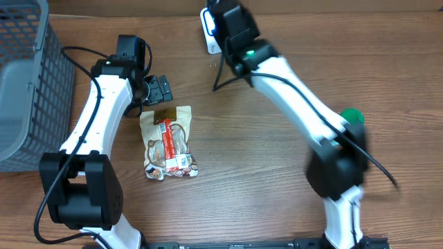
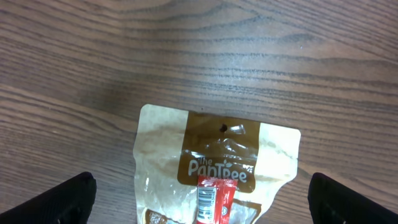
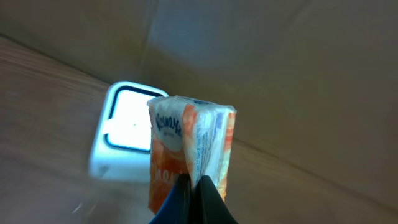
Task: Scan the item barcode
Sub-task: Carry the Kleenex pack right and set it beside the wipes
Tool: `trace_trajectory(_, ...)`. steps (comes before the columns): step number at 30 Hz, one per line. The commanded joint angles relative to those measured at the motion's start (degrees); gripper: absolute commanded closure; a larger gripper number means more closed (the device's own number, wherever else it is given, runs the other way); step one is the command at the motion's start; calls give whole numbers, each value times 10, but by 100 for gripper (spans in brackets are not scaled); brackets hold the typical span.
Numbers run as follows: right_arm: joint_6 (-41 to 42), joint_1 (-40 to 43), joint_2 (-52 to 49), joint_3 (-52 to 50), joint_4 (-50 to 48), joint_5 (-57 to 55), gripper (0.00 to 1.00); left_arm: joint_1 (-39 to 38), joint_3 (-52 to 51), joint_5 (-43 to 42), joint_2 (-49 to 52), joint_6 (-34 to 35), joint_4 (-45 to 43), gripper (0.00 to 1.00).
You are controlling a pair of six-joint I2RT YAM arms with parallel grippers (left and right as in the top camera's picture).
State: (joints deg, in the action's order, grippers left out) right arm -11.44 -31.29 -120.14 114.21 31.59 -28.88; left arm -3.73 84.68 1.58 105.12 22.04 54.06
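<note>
The packet (image 3: pixel 189 146) is pinched by its lower edge in the closed right gripper (image 3: pixel 198 199), before the scanner (image 3: pixel 127 130) at the tabletop's far edge. The left gripper (image 1: pixel 158 90) is spread wide, empty. A misread may be caused by barcode misalignment; slippage, by the narrow pinch.

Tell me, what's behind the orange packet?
A white scanner with a glowing window sits behind the orange packet. The packet hides the scanner's right edge.

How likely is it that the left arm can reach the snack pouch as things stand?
Probably yes: the left gripper hangs open at the snack pouch's top end, and nothing stands between them.
</note>
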Motion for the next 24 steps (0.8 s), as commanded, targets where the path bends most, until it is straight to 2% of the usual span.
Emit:
trace_trajectory(1, 109, 4, 149, 11, 115, 16, 96, -1, 6, 3, -7, -11, -1, 0)
trace_trajectory(6, 205, 37, 229, 11, 332, 60, 96, -1, 6, 3, -7, -11, -1, 0)
trace_trajectory(12, 254, 106, 228, -13, 551, 120, 96, -1, 6, 3, -7, -11, -1, 0)
trace_trajectory(17, 254, 139, 226, -113, 557, 125, 96, -1, 6, 3, -7, -11, -1, 0)
trace_trajectory(24, 254, 179, 225, -258, 482, 82, 96, -1, 6, 3, -7, -11, -1, 0)
